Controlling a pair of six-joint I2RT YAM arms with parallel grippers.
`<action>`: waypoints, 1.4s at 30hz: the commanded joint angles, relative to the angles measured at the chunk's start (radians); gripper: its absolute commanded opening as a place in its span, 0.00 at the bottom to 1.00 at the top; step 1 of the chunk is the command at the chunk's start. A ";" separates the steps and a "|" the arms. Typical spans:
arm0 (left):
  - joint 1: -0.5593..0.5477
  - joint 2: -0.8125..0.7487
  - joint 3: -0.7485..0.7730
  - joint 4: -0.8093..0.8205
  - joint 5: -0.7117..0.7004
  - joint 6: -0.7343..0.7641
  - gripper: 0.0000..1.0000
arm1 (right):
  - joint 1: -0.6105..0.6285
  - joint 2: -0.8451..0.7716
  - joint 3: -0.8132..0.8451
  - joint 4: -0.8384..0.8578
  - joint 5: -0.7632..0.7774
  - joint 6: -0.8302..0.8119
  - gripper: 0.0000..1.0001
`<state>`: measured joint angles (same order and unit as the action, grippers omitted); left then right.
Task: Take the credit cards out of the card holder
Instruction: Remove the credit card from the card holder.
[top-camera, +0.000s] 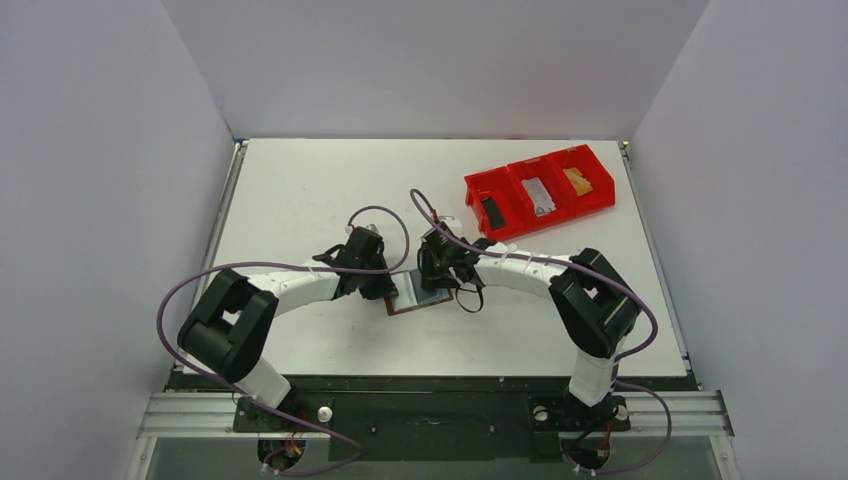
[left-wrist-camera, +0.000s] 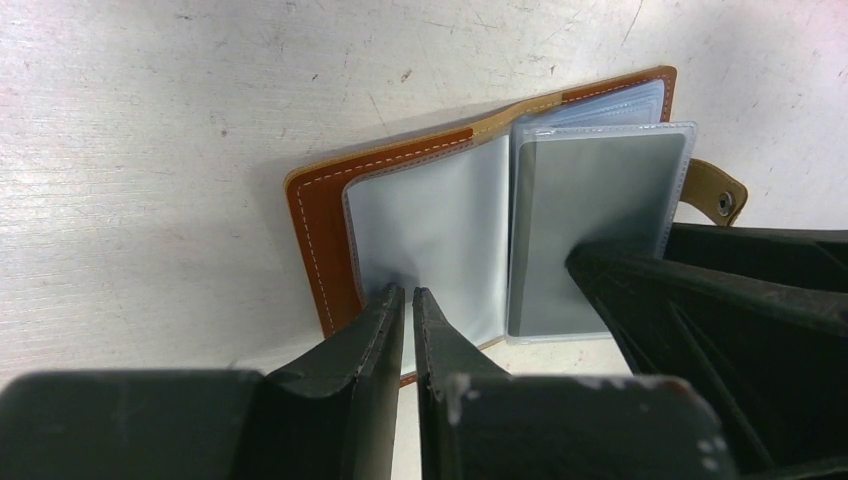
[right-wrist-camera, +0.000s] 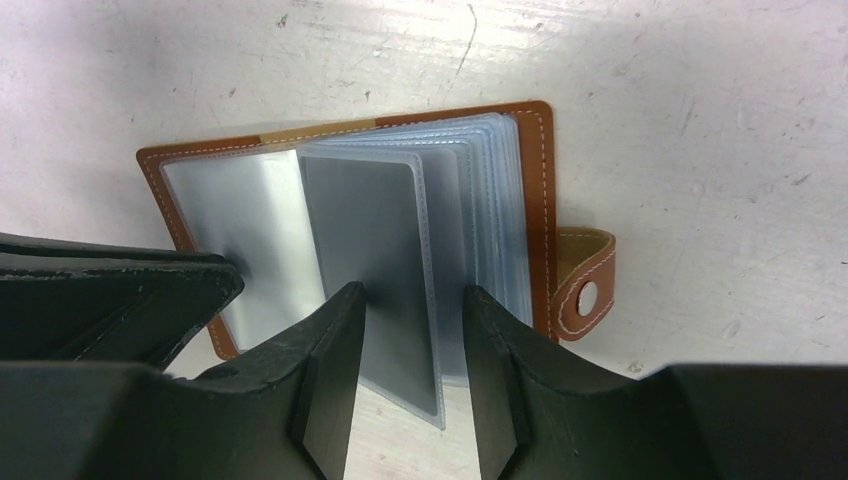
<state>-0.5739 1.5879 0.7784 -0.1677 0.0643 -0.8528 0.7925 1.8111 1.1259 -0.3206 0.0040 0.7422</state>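
Left end effector (left-wrist-camera: 409, 292) clenches card holder (left-wrist-camera: 315, 230); right end effector (right-wrist-camera: 412, 295), released, may pinch sleeve (right-wrist-camera: 405, 350), missing credit card (right-wrist-camera: 360, 220).

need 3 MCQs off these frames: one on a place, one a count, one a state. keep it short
1. Where on the table does the red bin sit?
A) far right part
B) near left corner
C) between the two grippers

2. How many compartments does the red bin have?
A) two
B) three
C) five

3. What state is the card holder in?
A) snapped shut
B) lying open with its clear sleeves fanned out
C) closed and standing on edge

Answers:
1 A: the top view shows the bin toward the far right edge, away from both arms.
2 B: two dividers split it into three.
3 B: both wrist views show the brown cover spread on the table, the sleeves exposed and the snap tab unfastened.
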 joint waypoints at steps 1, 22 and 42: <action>0.002 0.038 -0.013 -0.021 -0.007 0.011 0.08 | 0.026 -0.004 0.023 -0.005 0.004 0.016 0.38; 0.007 0.014 -0.015 -0.024 0.000 0.012 0.08 | 0.035 -0.059 0.076 -0.002 -0.112 0.040 0.39; 0.156 -0.260 -0.079 -0.134 0.008 0.034 0.21 | 0.067 0.065 0.172 0.131 -0.306 0.155 0.40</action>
<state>-0.4347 1.3849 0.7017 -0.2737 0.0788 -0.8330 0.8463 1.8397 1.2510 -0.2424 -0.2653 0.8669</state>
